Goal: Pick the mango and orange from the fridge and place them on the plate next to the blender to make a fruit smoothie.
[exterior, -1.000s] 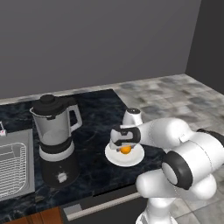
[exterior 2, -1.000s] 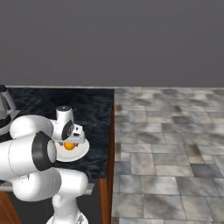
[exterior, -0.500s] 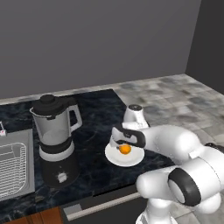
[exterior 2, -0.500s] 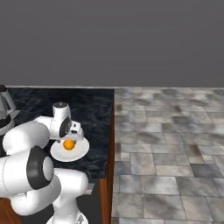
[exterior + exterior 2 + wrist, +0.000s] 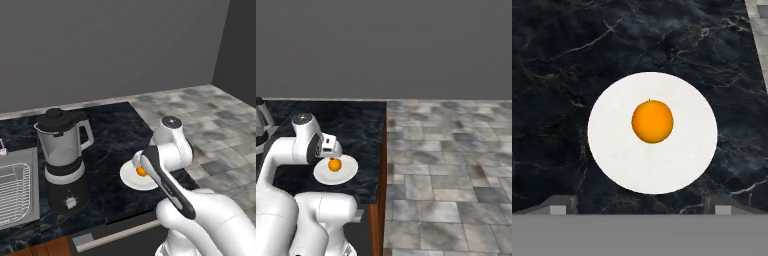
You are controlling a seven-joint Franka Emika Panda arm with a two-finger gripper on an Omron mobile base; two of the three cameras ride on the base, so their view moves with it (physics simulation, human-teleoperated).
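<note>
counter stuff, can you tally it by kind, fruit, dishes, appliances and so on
fruit: 1, the orange
dishes: 1, the plate under the orange
appliances: 1, the blender
sinks: 1, the steel sink left of the blender
total: 4

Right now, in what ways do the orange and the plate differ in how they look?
The orange is a bright orange ball, while the plate is a flat white dish. The orange is much the smaller: it covers only a small part of the plate, near its middle. The orange lies on the plate, whereas the plate rests directly on the dark marbled counter. Seen from above, both have a round outline.
</note>
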